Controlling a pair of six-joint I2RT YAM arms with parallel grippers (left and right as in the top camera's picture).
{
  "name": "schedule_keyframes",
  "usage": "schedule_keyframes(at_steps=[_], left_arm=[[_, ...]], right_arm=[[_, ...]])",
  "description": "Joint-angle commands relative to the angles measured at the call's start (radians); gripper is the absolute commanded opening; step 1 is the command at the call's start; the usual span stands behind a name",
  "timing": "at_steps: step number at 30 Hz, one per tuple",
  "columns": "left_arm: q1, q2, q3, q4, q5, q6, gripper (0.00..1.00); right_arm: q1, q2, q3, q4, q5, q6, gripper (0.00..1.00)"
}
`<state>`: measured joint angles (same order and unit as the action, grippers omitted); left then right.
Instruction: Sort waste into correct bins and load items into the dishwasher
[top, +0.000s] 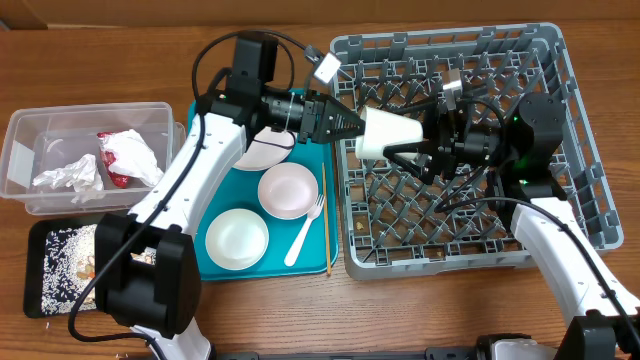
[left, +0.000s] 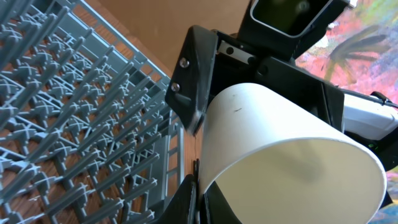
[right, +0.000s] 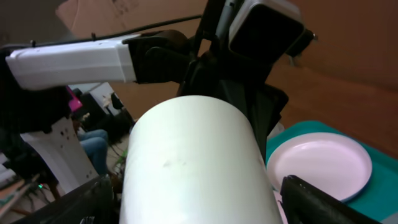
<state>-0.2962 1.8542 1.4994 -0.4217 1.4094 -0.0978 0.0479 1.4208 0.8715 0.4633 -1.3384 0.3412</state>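
A small white cup hangs on its side above the left edge of the grey dishwasher rack. My left gripper is shut on the cup's rim; in the left wrist view that pinch sits at the edge of the cup, mouth toward the camera. My right gripper is open, and its fingers flank the cup's wall from the other end. The clear bin holds crumpled paper and a red-and-white wrapper. The black bin holds rice-like scraps.
A teal tray left of the rack carries a pink bowl, a white bowl, a white fork, a chopstick and a plate partly under my left arm. The rack's pegs stand below the cup.
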Motion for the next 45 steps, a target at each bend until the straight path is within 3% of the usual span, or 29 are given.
schedule_keyframes(at_steps=[1,8,10,13,21,27,30,42,45], left_arm=[[-0.005,0.009,0.019,0.003,-0.008,0.023,0.04],[-0.005,0.009,0.019,0.003,-0.085,0.023,0.04],[-0.005,0.009,0.019,0.003,-0.111,0.023,0.04],[-0.005,0.009,0.019,0.016,-0.113,0.023,0.04],[0.023,0.009,0.019,0.019,-0.119,0.023,0.04],[0.036,0.009,0.019,0.025,-0.12,0.023,0.04],[0.036,0.009,0.019,0.045,-0.12,0.023,0.04],[0.037,0.009,0.019,0.143,-0.071,-0.04,0.04],[0.053,0.009,0.019,0.179,0.029,-0.041,0.04]], right_arm=[[0.004,0.006,0.016,0.007,-0.011,0.008,0.79],[0.004,0.006,0.016,0.007,-0.018,0.008,0.78],[0.004,0.006,0.016,0.006,-0.027,0.008,0.86],[0.004,0.006,0.016,0.003,-0.055,0.007,0.88],[0.004,0.006,0.016,-0.004,-0.07,0.008,0.79],[0.004,0.006,0.016,-0.004,-0.078,0.008,0.79],[0.005,0.006,0.016,-0.005,-0.116,0.008,0.87],[0.002,0.011,0.016,-0.005,-0.129,-0.014,0.95],[-0.021,0.013,0.016,-0.004,-0.114,-0.035,0.98]])
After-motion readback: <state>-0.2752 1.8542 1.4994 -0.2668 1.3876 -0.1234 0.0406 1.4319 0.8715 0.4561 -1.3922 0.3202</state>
